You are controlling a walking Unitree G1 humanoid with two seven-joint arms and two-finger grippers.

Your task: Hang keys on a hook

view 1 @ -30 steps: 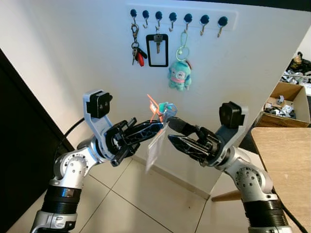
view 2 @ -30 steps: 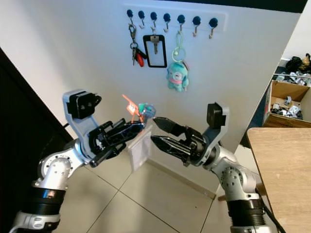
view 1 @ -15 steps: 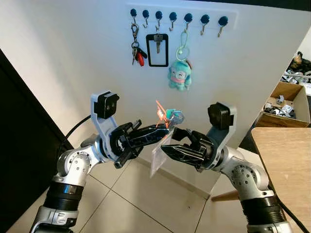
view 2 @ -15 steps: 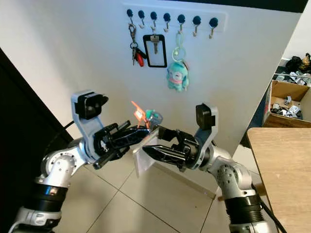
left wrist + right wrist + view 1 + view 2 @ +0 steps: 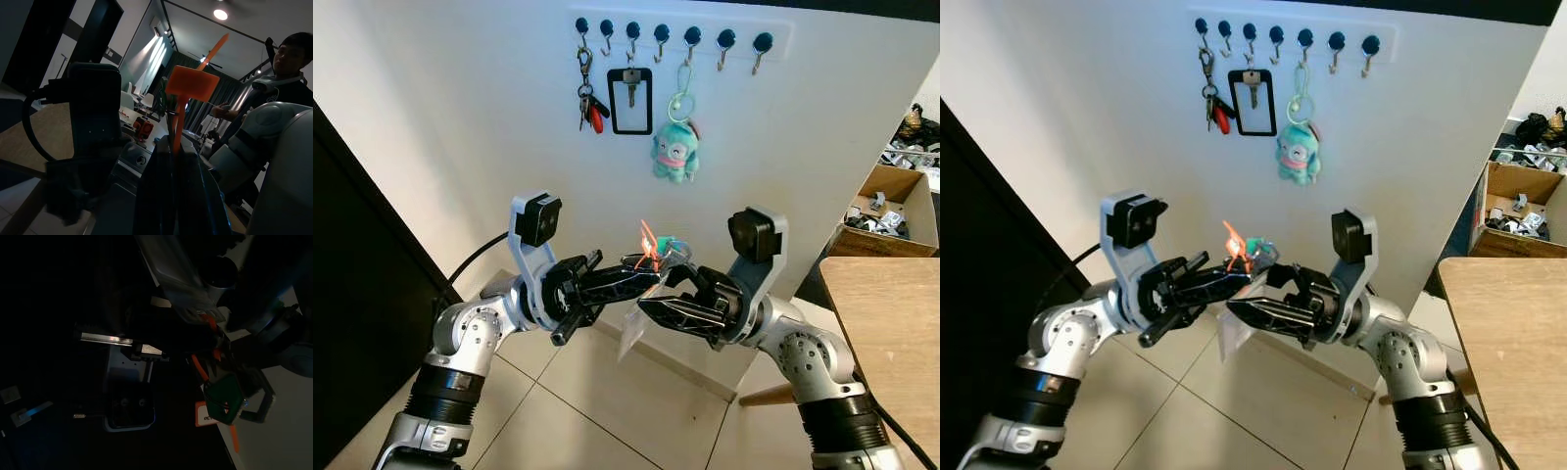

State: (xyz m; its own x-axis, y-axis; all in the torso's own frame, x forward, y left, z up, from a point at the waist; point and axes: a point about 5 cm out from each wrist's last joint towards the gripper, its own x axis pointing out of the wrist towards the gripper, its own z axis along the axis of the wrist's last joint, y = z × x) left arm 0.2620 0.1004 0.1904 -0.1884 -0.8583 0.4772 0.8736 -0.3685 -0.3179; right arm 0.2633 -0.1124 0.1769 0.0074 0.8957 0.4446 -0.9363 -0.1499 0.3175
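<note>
Keys (image 5: 658, 247): our left gripper (image 5: 651, 273) is clamped on their orange tag.
Right gripper (image 5: 656, 294): parted beneath them.
Risk: we drop them mid-handover, far below the hooks (image 5: 661, 37).

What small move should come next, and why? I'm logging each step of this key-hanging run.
Probably close the right pincer on the key bunch to take it over. The left pincer already pinches the bunch by its orange tag, the right fingers lie open just beneath it, and the hook rail with free hooks at its right end sits well above both arms.
</note>
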